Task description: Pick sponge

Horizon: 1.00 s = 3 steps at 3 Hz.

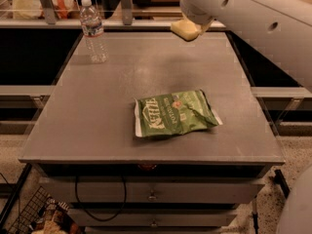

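Gripper (194, 23) clenched on sponge (181, 29), held clear above tabletop (112, 96) far edge. Lift step, probably near done; next you need only hold the grip steady.

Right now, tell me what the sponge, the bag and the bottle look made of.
The sponge, held off the table by the gripper at the far edge: likely soft foam, pale yellow, matte, rounded. The bag: thin green plastic film, glossy, crinkled. The bottle: probably clear plastic, see-through, with a white cap.

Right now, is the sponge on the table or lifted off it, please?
Lifted: the sponge hangs in the gripper above the table's far edge, clear of the surface.
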Each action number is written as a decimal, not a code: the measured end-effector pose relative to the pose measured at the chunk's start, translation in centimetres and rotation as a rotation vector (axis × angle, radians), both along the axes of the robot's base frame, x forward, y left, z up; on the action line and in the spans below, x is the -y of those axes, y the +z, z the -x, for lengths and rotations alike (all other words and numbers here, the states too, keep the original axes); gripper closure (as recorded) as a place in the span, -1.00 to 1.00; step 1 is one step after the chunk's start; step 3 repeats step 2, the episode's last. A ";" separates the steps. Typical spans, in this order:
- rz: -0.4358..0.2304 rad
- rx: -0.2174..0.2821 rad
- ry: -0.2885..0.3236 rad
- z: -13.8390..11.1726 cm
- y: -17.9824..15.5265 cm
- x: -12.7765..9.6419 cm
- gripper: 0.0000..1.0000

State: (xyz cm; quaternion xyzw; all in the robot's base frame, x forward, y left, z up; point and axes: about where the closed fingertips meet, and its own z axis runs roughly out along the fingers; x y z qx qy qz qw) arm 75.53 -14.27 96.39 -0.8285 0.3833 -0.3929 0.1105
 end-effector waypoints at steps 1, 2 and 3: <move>-0.013 0.039 0.017 0.3 2.1 0.0 1.00; -0.025 0.051 0.035 0.4 3.2 -0.2 1.00; -0.025 0.051 0.035 0.4 3.2 -0.2 1.00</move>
